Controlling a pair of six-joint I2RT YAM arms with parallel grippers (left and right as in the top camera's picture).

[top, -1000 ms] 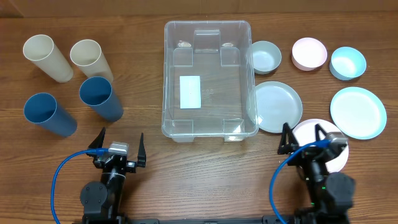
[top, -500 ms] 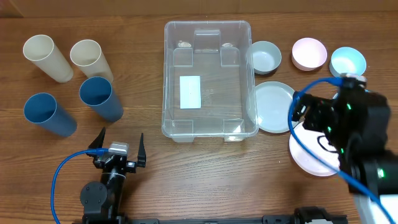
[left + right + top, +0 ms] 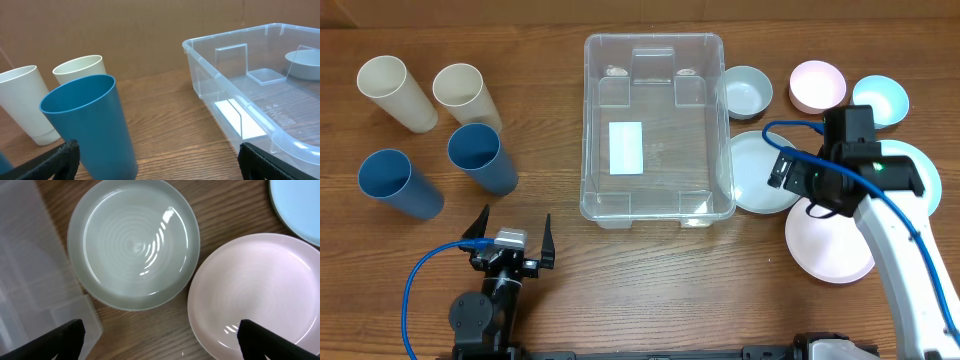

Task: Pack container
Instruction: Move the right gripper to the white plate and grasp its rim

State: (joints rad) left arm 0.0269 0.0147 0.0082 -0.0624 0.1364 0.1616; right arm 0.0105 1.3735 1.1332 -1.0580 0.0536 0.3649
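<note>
Left of right end effector [image 3: 798, 187], container [image 3: 670, 170], apart

No legible writing anywhere on the bench [image 3: 550, 300].

The large clear transparent plastic rectangular bin [image 3: 654, 37] carries a white rectangular label [image 3: 626, 147] on its base. In the overhead view the label sits toward nine o'clock of the bin's middle, and its face shows plain white, with no letters or numbers to be made out. In the left wrist view a faint line of moulded marks [image 3: 280, 116] runs across the clear base at three o'clock of that label, too small and pale to read.
</note>
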